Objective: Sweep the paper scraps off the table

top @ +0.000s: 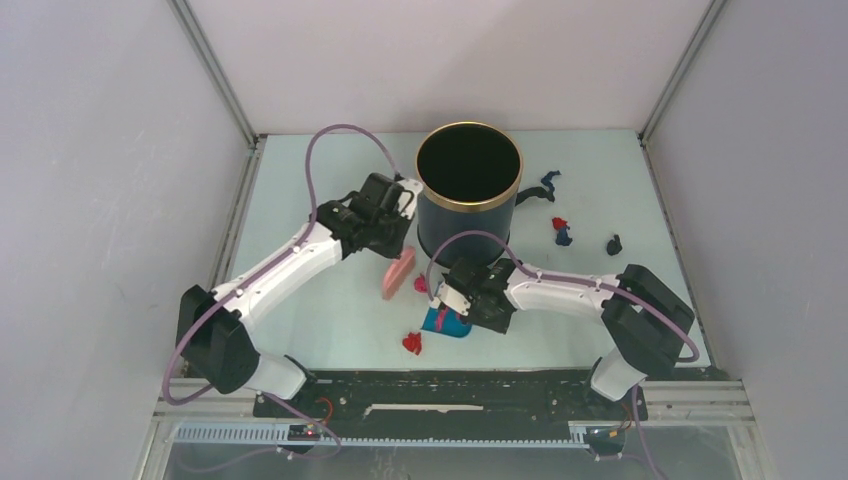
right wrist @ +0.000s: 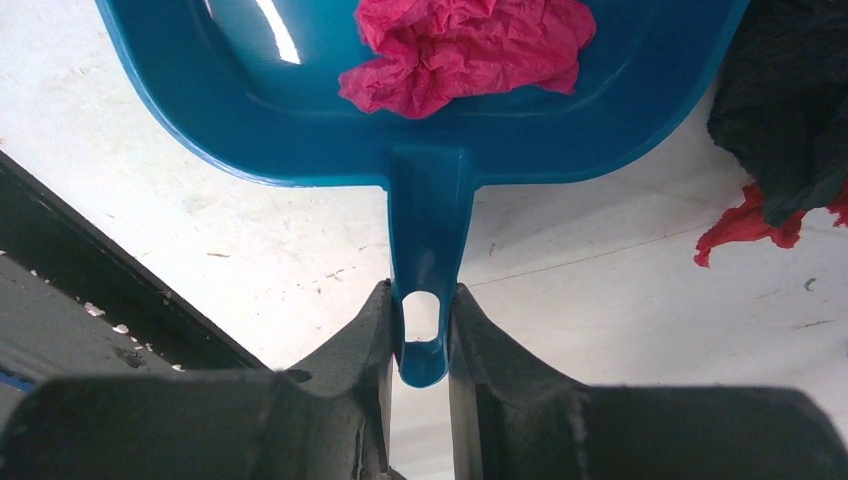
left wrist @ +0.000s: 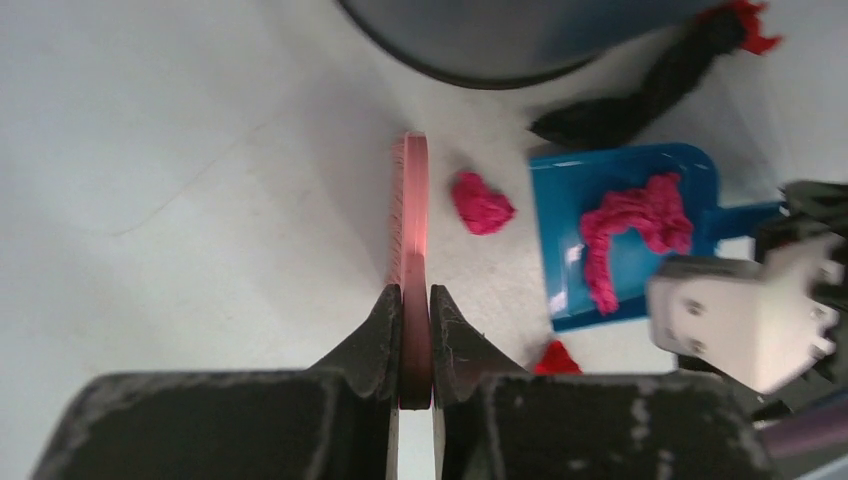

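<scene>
The left gripper [left wrist: 416, 300] is shut tight on the thin handle of a pink plastic hand brush [left wrist: 411, 200]. In the left wrist view the brush runs straight up the middle of the frame from the jaws. In the top view it lies at the centre, just below a black cylindrical bin with a gold rim [top: 450, 215].

The right gripper [right wrist: 420, 300] is part closed, pinching the end of the handle of a blue plastic dustpan [right wrist: 300, 110]. The handle's hanging hole sits between the two fingers. The pan rests low on the pale light-blue desk [top: 340, 320], below and right of the brush in the top view.

Of the crumpled paper scraps, one long magenta scrap [right wrist: 460, 50] lies inside the pan. A small magenta scrap [left wrist: 482, 203] sits on the desk between the brush and the pan's mouth, touching neither. A red scrap [top: 412, 343] lies at the lower centre of the top view, just left of the pan. A black scrap with a red bit beside it [right wrist: 790, 100] is at the right edge of the right wrist view, next to the pan. Three more lie in the upper right of the top view, well apart from both tools: a dark blue scrap [top: 548, 185], a red-and-blue scrap [top: 562, 232] and a black bit [top: 613, 244].
</scene>
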You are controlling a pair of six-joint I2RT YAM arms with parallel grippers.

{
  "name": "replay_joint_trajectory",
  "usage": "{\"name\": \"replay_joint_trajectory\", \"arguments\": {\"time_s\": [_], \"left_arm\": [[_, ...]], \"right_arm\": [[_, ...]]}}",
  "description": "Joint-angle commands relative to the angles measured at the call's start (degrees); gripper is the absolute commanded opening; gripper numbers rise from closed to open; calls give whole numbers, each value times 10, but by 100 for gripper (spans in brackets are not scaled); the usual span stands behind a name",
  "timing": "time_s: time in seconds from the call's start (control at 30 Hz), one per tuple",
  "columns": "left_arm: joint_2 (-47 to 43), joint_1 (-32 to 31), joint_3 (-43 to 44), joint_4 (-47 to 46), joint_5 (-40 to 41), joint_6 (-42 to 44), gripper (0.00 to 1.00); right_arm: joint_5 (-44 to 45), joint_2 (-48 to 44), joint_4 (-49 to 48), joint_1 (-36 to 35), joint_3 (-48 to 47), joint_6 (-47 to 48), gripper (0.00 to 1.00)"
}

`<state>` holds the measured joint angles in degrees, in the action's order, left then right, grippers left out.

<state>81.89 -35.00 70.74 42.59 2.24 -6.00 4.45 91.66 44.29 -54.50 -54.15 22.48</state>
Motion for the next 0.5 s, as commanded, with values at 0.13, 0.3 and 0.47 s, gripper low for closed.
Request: {"name": "replay_joint_trajectory", "arguments": {"time_s": [0.13,0.3,0.47], "left_arm": [[-41,-67,1,-29,-111,-43,0],[-103,-69,10,-15,-84,-71,0],[-147,-68,33,54,41,-95,0]], "right_arm": [[-6,11,14,4,-18,-15,3],[-12,5,15,7,-18,-16,3],[-18,-14,18,8,-8,-5,1]]}}
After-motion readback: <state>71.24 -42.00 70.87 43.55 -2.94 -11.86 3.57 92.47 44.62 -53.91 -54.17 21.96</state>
